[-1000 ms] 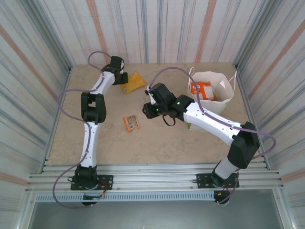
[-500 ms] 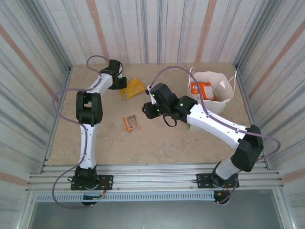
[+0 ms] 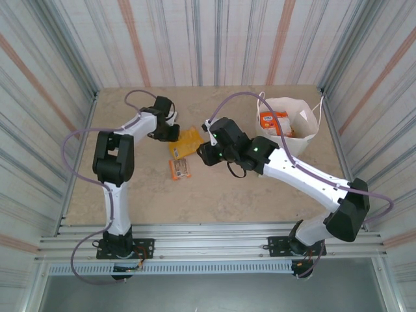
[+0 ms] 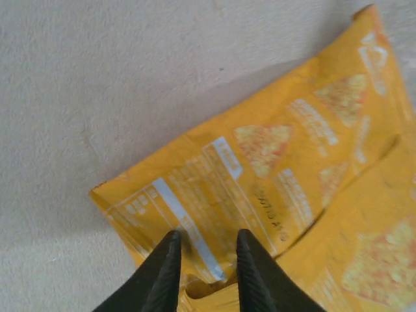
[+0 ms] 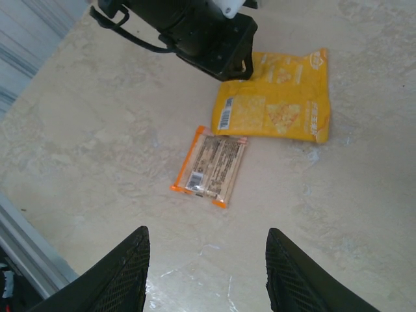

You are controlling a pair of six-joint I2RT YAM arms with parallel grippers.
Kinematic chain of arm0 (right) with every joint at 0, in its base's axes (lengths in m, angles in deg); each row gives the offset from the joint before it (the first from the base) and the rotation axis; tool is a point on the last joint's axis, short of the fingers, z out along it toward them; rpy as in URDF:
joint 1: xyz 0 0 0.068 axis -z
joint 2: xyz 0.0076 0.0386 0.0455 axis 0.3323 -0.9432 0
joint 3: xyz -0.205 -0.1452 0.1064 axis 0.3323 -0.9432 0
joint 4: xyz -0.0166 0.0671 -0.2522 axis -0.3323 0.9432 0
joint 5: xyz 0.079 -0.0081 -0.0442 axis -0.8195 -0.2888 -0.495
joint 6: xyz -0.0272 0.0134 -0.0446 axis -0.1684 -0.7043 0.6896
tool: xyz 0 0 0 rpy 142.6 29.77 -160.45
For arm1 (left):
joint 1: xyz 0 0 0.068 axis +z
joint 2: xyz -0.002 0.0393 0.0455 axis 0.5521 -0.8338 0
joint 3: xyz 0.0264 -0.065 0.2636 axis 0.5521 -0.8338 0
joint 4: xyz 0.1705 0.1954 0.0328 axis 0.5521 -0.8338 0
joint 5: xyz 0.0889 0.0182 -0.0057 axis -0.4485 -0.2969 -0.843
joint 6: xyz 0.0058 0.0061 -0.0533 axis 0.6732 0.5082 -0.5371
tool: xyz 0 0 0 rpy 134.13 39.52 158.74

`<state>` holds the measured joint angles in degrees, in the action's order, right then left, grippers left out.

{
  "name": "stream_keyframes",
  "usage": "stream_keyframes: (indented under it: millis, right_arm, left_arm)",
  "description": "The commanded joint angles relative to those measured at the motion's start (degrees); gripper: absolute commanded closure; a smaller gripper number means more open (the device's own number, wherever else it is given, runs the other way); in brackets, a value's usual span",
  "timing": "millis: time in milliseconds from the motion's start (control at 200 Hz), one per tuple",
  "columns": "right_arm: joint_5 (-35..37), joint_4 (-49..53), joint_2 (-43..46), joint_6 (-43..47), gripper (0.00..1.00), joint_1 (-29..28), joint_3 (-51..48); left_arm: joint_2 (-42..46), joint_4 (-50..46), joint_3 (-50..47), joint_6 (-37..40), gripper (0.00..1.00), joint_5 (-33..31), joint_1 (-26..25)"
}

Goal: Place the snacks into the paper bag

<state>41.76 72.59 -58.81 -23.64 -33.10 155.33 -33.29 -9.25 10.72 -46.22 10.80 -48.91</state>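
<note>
Since its mouth is open, the paper bag (image 3: 304, 133), at 2 o'clock on the counter (image 3: 130, 188), can take snacks; one orange packet (image 3: 274, 121) is inside. The left claw (image 4: 208, 235) is opening just over the flat yellow packet's edge, likely to lift it. The right claw (image 5: 206, 233) is half open, the small orange bar (image 5: 211, 166) at its 12 o'clock.
</note>
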Motion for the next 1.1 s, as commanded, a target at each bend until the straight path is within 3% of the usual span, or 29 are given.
stream_keyframes:
  millis: [0, 230, 391, 506, 641, 902, 1097]
  right_arm:
    - [0.99, -1.01, 1.41, 0.34, 0.51, -0.31, -0.55]
    - [0.66, -2.13, 1.42, 1.11, 0.51, 0.1, -0.99]
    - [0.43, -1.67, 1.69, 1.34, 0.51, 0.63, -1.07]
    - [0.5, -2.35, 2.35, 1.34, 0.51, 0.83, -1.67]
    - [0.36, -2.65, 2.74, 1.25, 0.51, 1.01, -2.29]
    - [0.35, -2.79, 2.85, 1.25, 0.51, 1.27, -2.66]
    - [0.76, -2.55, 3.4, 1.16, 0.51, 1.29, -2.86]
  left_arm:
    - [3.84, -3.34, 4.53, 3.21, 0.58, 1.41, 0.2]
    - [-2.8, -7.75, 14.43, 10.18, 0.42, 2.23, 0.15]
    - [-8.18, -11.82, 20.37, 20.21, 0.32, 3.39, -0.68]
    - [-10.04, -12.28, 21.28, 27.52, 0.28, 2.69, -2.03]
    - [-12.32, -13.7, 23.22, 30.7, 0.26, 3.12, -2.27]
    - [-16.53, -14.86, 24.16, 30.76, 0.31, 3.65, -2.44]
    - [-17.88, -14.52, 23.51, 30.19, 0.51, -0.16, -3.31]
